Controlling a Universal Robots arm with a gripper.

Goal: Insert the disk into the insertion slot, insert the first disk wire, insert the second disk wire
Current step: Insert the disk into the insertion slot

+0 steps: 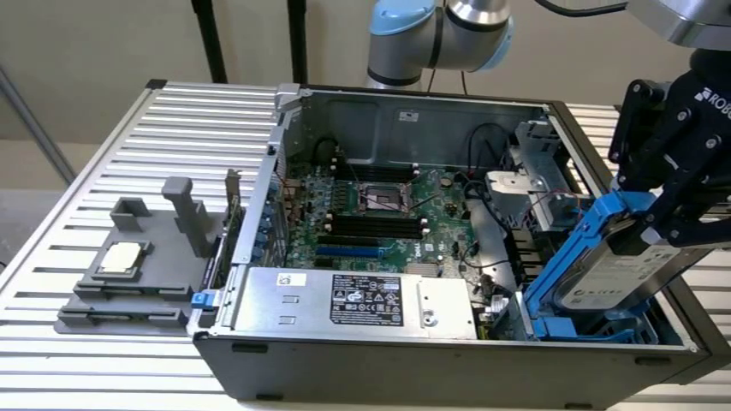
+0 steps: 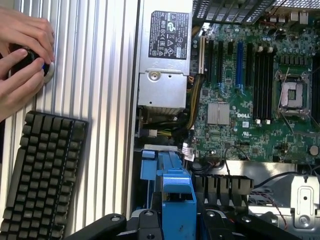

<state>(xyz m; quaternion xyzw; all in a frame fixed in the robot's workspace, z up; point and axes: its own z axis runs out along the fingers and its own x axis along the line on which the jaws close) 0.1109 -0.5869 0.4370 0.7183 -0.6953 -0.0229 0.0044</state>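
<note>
Disk (image 1: 622, 276) is hanging tilted at the exterior view's right end of the open computer case (image 1: 457, 364); your hand (image 1: 674, 224) is pinching it by the upper end of its blue carrier frame, white label facing sideways, toward the exterior camera; lower end is dipping into the insertion slot (image 1: 605, 327); upper end is standing clear above the case rim; the disk is not yet lying flat in the slot; power-supply box (image 1: 354, 300) is sitting well apart; keyboard (image 2: 42, 175) is lying on the ribbed counter (image 2: 110, 100) beside the case.
</note>
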